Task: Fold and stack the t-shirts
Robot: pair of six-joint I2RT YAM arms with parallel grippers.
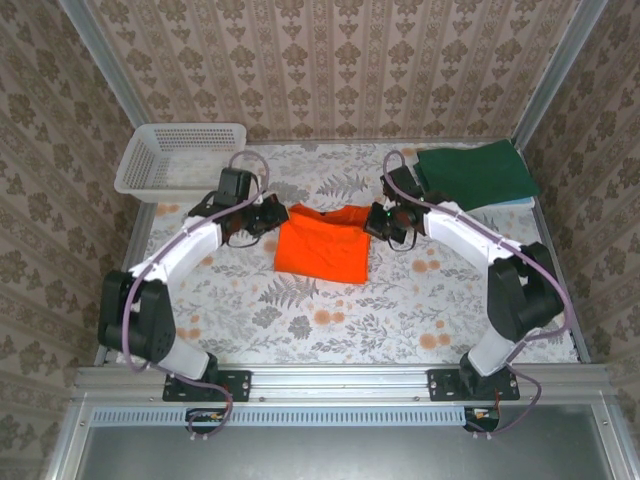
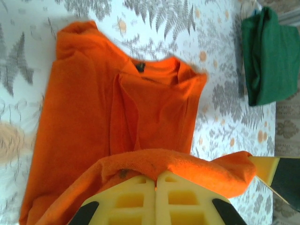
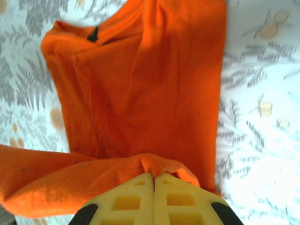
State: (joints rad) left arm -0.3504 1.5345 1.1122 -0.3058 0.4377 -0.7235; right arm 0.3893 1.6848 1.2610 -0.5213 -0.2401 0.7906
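Left jaws and right jaws both clamped tight on opposite side edges of the bright orange cloth t-shirt (image 1: pixel 322 245) on the floral table (image 1: pixel 400 320).

Centre, orange t-shirt (image 1: pixel 322 250); far right, folded green t-shirt (image 1: pixel 477 172)

orange t-shirt (image 2: pixel 84 117): matt fuzzy cloth | green t-shirt (image 1: pixel 475 172): matt cloth | basket (image 1: pixel 140 170): smooth plastic lattice
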